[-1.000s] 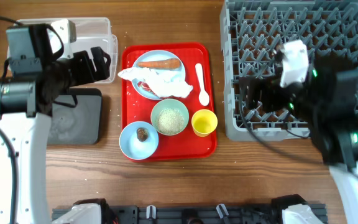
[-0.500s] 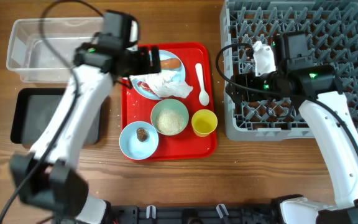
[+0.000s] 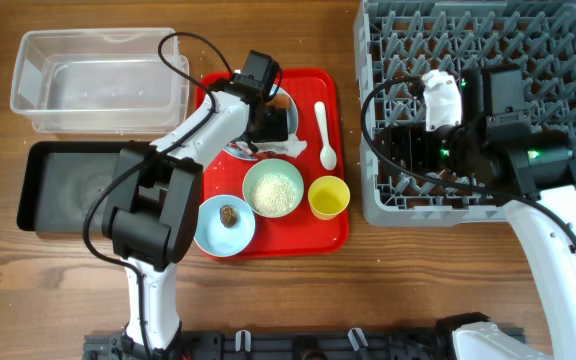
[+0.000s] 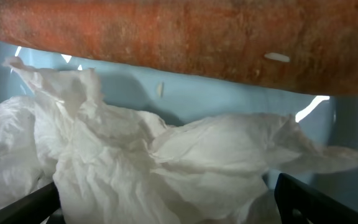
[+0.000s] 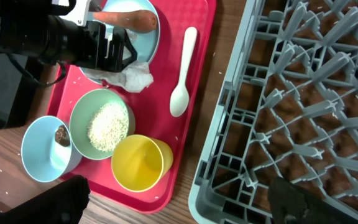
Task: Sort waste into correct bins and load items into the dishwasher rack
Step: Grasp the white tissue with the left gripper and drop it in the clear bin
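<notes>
My left gripper is open and low over the light blue plate. Its fingertips straddle the crumpled white tissue. The orange carrot lies just beyond the tissue on the same plate. In the right wrist view the left gripper sits over the tissue and carrot. My right gripper is open and empty, hovering above the left edge of the grey dishwasher rack. The red wrapper is hidden.
On the red tray stand a pale green bowl of rice, a light blue bowl with a brown lump, a yellow cup and a white spoon. A clear tub and black tray are at the left.
My left arm has swung from the tub side over to the plate, and its gripper has come down around the tissue. My right arm has shifted a little over the rack.
</notes>
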`<action>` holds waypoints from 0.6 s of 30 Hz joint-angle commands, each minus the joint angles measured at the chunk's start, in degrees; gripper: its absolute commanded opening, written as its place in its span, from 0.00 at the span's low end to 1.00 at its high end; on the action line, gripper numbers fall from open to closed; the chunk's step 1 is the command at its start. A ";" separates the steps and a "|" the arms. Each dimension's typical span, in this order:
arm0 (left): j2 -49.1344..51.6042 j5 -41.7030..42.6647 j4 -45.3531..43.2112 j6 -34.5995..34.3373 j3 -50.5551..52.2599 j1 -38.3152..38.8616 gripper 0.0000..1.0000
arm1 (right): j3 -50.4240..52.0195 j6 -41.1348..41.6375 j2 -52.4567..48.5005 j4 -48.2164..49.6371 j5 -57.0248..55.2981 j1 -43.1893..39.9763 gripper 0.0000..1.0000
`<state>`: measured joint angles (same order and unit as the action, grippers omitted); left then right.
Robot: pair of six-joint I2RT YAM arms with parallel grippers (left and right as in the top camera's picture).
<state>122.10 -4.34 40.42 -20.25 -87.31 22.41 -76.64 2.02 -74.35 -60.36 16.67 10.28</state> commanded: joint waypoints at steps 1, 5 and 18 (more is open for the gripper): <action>4.26 -0.70 0.15 0.48 -0.22 -0.02 0.92 | -0.94 -0.52 0.70 -0.09 -0.52 -0.20 0.95; 4.44 -0.70 0.04 0.48 0.42 -0.02 0.08 | -0.94 -0.52 0.70 0.00 -0.52 -0.20 0.95; -6.60 -0.70 16.28 0.48 -15.15 -0.15 0.04 | -0.92 -0.48 0.70 0.07 -1.60 -0.24 0.91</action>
<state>121.32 -5.52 55.83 -19.68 -99.09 22.31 -76.64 2.02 -74.35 -60.25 16.45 10.28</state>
